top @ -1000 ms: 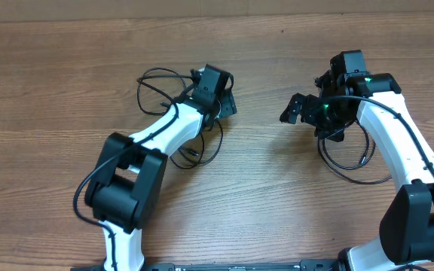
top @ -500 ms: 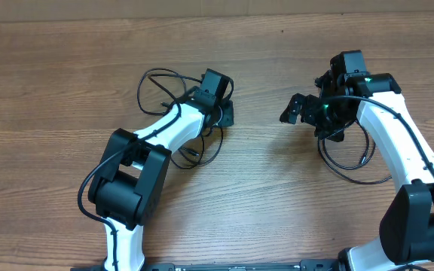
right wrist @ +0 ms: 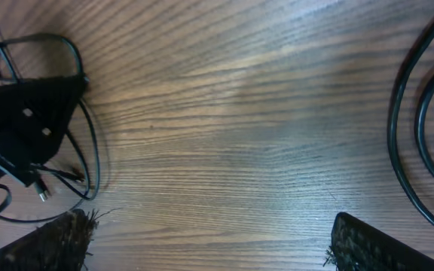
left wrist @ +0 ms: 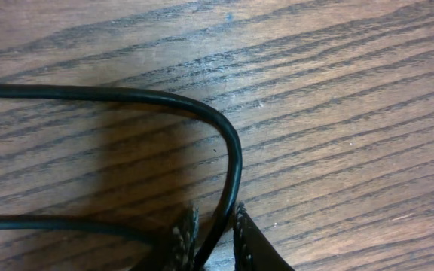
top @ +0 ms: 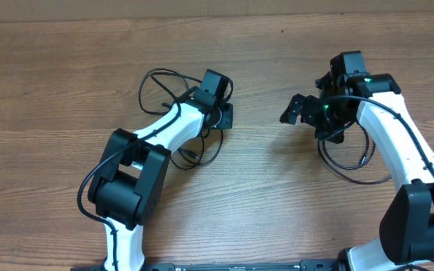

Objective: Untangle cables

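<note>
A tangle of thin black cables (top: 160, 81) lies in loops around my left arm, trailing down to a small plug end (top: 190, 153). My left gripper (top: 225, 114) sits low at the tangle's right side. In the left wrist view one cable (left wrist: 236, 147) curves down and runs between the two fingertips (left wrist: 187, 233); the left gripper (left wrist: 211, 235) is still slightly open around it. Another black cable (top: 350, 172) loops on the table under my right arm. My right gripper (top: 295, 110) hangs wide open over bare wood (right wrist: 209, 242), holding nothing.
The wooden table (top: 66, 98) carries only the cables and both arms. In the right wrist view my left arm's black gripper (right wrist: 22, 124) shows at the left with cable loops (right wrist: 90, 154) round it, and two cable strands (right wrist: 414, 135) run down the right edge.
The left gripper's fingers have drawn closer together around the cable at the tangle's right side. The right arm has not moved.
</note>
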Robot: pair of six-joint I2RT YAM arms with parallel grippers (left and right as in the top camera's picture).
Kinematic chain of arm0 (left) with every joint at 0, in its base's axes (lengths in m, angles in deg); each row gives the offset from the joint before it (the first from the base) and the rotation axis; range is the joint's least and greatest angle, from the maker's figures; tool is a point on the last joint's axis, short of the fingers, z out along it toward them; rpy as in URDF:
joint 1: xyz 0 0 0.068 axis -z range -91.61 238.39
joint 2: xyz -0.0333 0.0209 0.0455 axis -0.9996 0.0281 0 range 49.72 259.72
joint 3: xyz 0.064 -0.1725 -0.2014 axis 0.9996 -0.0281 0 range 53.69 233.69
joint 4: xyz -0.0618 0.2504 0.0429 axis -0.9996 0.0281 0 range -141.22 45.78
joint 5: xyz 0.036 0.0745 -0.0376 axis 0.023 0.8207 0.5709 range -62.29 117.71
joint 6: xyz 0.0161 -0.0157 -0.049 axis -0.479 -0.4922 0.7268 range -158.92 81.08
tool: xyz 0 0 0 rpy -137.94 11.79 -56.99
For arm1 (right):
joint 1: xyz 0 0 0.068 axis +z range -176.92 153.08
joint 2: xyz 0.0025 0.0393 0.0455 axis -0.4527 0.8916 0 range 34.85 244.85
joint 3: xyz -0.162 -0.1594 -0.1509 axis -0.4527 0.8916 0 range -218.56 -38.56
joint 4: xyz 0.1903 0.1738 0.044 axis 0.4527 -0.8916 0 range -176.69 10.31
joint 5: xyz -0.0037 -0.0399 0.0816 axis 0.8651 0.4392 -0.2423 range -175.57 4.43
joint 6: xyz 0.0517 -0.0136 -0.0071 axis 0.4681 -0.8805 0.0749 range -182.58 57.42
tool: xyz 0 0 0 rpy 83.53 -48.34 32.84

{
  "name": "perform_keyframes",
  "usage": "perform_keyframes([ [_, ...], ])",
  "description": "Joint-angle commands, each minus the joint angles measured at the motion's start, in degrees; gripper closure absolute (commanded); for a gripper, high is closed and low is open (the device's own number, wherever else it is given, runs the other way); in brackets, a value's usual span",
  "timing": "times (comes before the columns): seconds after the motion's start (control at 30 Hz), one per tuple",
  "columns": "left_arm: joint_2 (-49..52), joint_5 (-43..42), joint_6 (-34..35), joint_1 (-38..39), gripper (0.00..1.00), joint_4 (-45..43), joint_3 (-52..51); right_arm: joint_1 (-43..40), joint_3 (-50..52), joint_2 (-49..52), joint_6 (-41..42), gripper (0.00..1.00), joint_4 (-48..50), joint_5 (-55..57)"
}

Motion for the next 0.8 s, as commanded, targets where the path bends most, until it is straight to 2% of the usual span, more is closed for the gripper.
perform_keyframes([
  [0.0, 0.5, -0.4, -0.4, 0.2, 0.82, 0.7, -0.4, 0.3, 1.7, 0.2, 0.4, 0.00, 0.2, -0.6],
  [0.17, 0.5, -0.4, -0.5, 0.2, 0.76, 1.0, -0.4, 0.3, 5.4, 0.2, 0.7, 0.00, 1.9, -1.2],
  [0.2, 0.5, -0.4, -0.5, 0.2, 0.76, 1.2, -0.4, 0.3, 6.1, 0.2, 1.4, 0.00, 2.1, -1.5],
  [0.3, 0.5, -0.5, -0.5, 0.2, 0.93, 1.8, -0.4, 0.3, 8.6, 0.2, 4.9, 0.00, 3.0, -2.9],
  [0.47, 0.5, -0.8, -0.4, 0.2, 0.90, 3.0, -0.4, 0.3, 11.8, 0.2, 8.2, 0.00, 6.0, -8.5],
  [0.53, 0.5, -0.8, -0.5, 0.2, 0.96, 3.5, -0.4, 0.3, 12.9, 0.2, 8.2, 0.00, 7.2, -10.5],
  [0.77, 0.5, -0.3, -1.3, 0.2, 0.96, 4.0, -0.4, 0.4, 13.9, 0.2, 8.1, 0.00, 7.9, -10.4],
])
